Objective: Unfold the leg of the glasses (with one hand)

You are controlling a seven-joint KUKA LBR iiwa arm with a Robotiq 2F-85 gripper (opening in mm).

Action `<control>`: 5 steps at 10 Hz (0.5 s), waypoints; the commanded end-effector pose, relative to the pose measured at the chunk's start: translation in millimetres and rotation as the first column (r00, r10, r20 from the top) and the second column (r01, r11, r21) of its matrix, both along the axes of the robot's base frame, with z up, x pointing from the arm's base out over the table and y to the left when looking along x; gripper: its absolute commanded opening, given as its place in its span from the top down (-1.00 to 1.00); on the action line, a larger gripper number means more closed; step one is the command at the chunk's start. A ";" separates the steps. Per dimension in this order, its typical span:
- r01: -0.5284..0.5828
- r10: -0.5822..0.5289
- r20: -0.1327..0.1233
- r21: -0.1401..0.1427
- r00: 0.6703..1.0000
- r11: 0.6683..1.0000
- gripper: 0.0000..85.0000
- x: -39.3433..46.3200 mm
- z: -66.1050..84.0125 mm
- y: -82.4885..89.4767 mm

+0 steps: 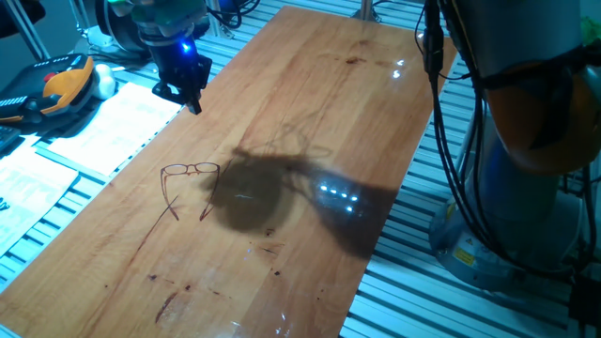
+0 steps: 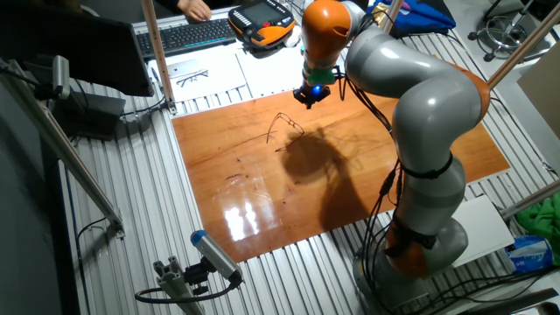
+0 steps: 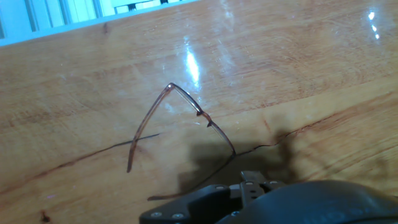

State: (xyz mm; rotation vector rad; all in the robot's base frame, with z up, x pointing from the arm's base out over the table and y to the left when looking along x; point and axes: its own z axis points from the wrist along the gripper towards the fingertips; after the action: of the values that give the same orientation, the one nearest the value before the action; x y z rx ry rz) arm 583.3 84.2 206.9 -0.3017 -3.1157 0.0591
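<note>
- Hand view: one pair of glasses (image 3: 186, 118) lies on the wooden table (image 3: 298, 68), both legs spread out from the front.
- One claw (image 1: 185, 91) hangs at 12 o'clock of the glasses (image 1: 188, 184), apart from them, holding nothing; its jaws are together.
</note>
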 end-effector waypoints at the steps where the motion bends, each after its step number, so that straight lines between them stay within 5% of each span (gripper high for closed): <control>1: 0.001 -0.001 0.001 0.000 1.000 1.000 1.00 -0.2 0.1 0.1; 5: 0.006 -0.006 0.012 -0.011 1.000 1.000 1.00 -0.8 0.6 0.2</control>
State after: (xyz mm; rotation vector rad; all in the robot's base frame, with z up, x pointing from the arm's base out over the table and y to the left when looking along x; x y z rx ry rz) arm 582.3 84.4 207.5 -0.3117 -3.1271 0.0752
